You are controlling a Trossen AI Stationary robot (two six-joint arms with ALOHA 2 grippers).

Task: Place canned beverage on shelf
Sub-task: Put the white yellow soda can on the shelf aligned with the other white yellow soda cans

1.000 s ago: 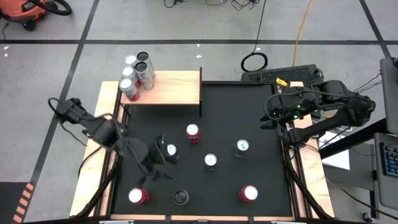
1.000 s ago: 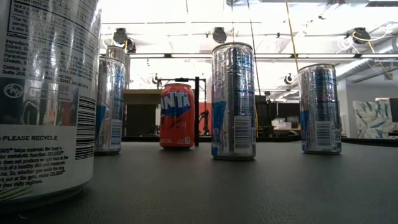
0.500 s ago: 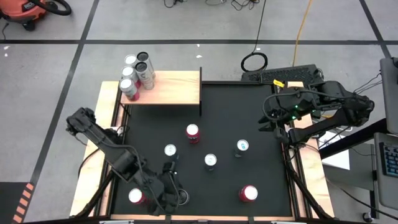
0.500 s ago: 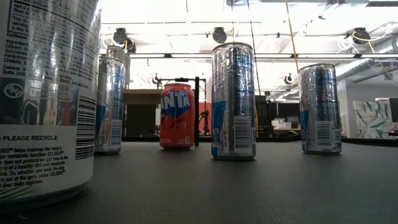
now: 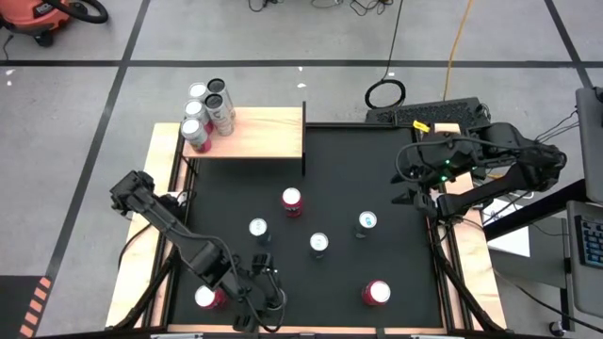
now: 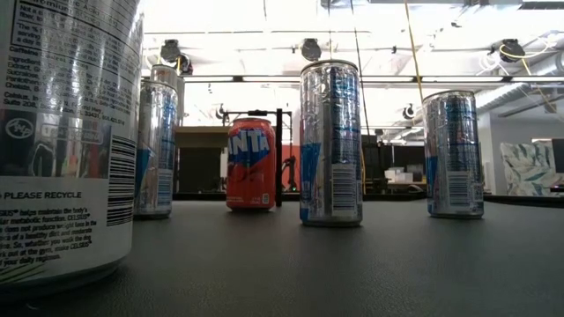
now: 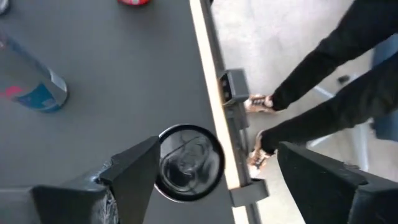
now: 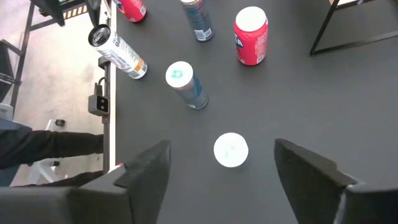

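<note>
while the left pincer (image 5: 267, 303) hangs spread wide at the near edge of the surface (image 5: 377, 169), a black can (image 7: 188, 163) is framed between its fingers in the left wrist view, nothing yet grasped. the step in hand is judged to be the approach to a pick; next, the pincer would have to be lowered around that can, clenched, then carried to the shelf (image 5: 254, 132) at the far left corner, where several cans (image 5: 207, 108) are already stood at its left end. the right pincer (image 5: 415, 193) waits released at the right edge, empty. a person's dark sleeves (image 7: 323, 87) beside the surface are shown only by the wrist views; the orange can (image 6: 251, 165) and tall silver cans (image 6: 330, 141) are seen side-on only in the low view, where neither arm appears.
</note>
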